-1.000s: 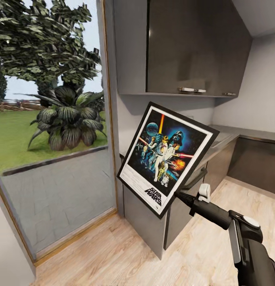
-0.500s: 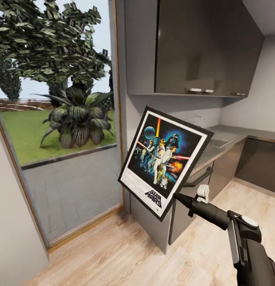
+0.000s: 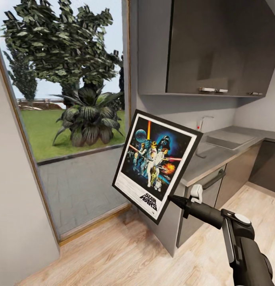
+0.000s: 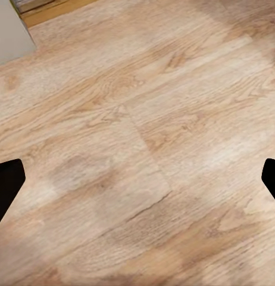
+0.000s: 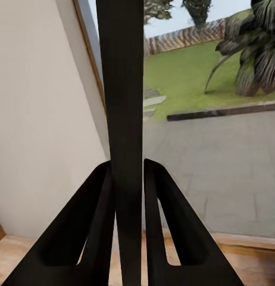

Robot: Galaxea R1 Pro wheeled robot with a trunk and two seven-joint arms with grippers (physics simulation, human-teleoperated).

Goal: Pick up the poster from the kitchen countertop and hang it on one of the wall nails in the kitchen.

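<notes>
The framed Star Wars poster hangs in the air in the head view, tilted, in front of the cabinet end. My right gripper is shut on its lower right edge. In the right wrist view the poster shows edge-on as a dark strip clamped between the two fingers. The dark grey kitchen countertop runs behind it to the right, with a sink. My left gripper is open, its black fingertips far apart above the pale wooden floor. No wall nail can be made out.
A tall glass door to a garden with a big plant stands at the left. A plain light wall is at the near left. Dark upper cabinets hang above the counter. Wooden floor lies ahead.
The whole head view has shifted rightwards, so the camera has turned left; more of the near-left wall shows. The poster stays clamped in the right gripper.
</notes>
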